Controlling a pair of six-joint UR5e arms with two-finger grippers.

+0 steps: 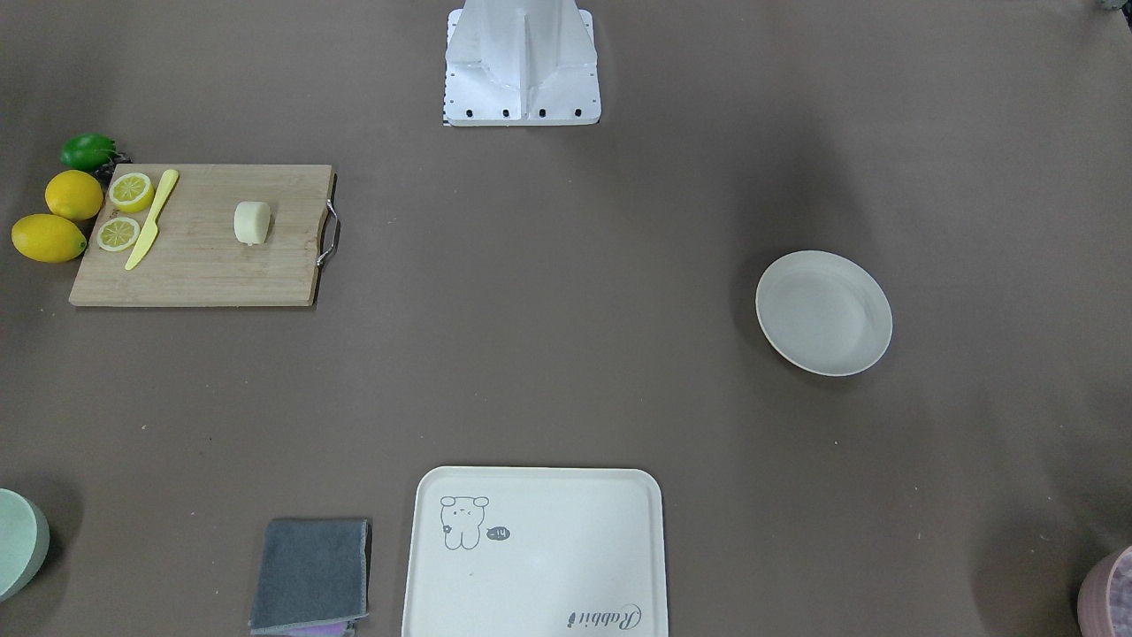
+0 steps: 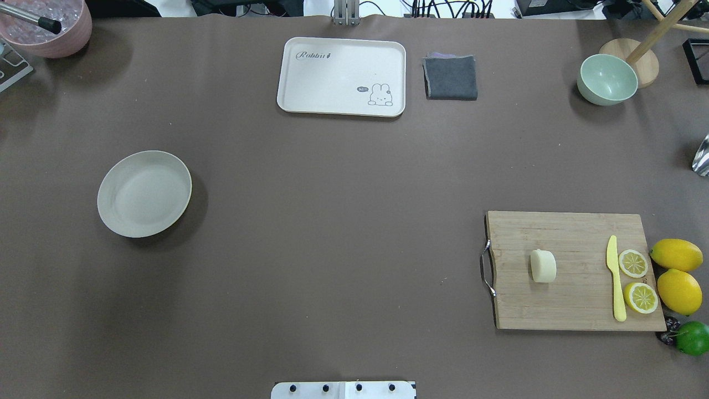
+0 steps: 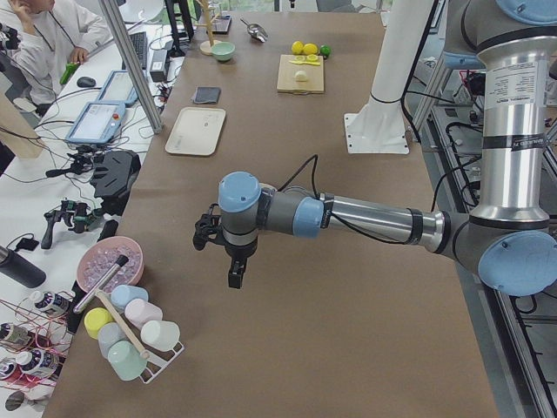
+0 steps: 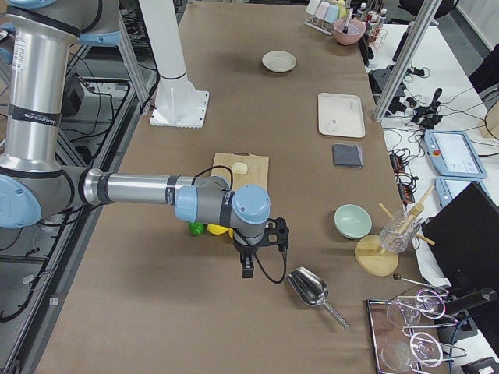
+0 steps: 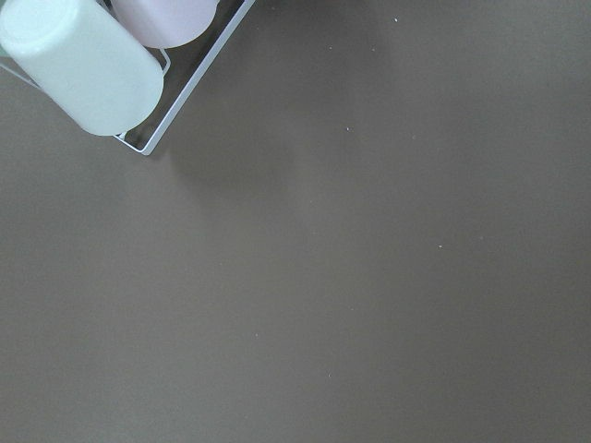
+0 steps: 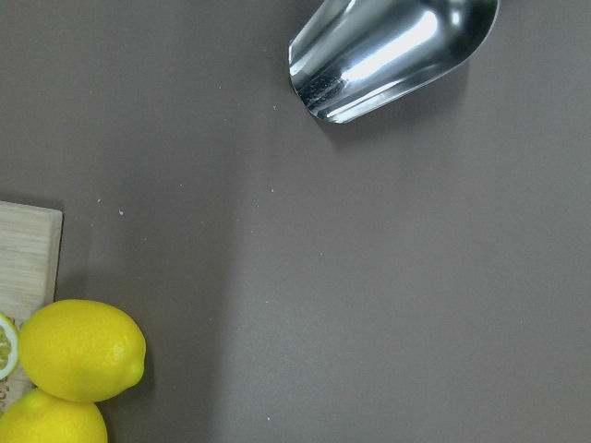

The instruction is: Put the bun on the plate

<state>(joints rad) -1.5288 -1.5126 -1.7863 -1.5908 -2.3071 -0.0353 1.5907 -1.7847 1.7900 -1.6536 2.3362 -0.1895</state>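
The bun (image 2: 543, 266), a pale cream chunk, lies on its side in the middle of a wooden cutting board (image 2: 576, 227) on the robot's right half of the table; it also shows from the front as the bun (image 1: 252, 222). Round and off-white, the plate (image 2: 144, 193) sits with nothing on it on the left half, far from the bun. My left gripper (image 3: 235, 277) hangs over bare table near the left end. Over the table beyond the board hangs my right gripper (image 4: 247, 269). Both show only in side views, so I cannot tell their state.
On the board lie a yellow knife (image 2: 615, 280) and two lemon halves (image 2: 633, 263); whole lemons (image 2: 677, 255) and a lime (image 2: 692, 337) sit beside it. A cream tray (image 2: 342, 76), grey cloth (image 2: 450, 77), green bowl (image 2: 606, 80), metal scoop (image 4: 306, 287) and cup rack (image 3: 130, 335) stand around the edges.
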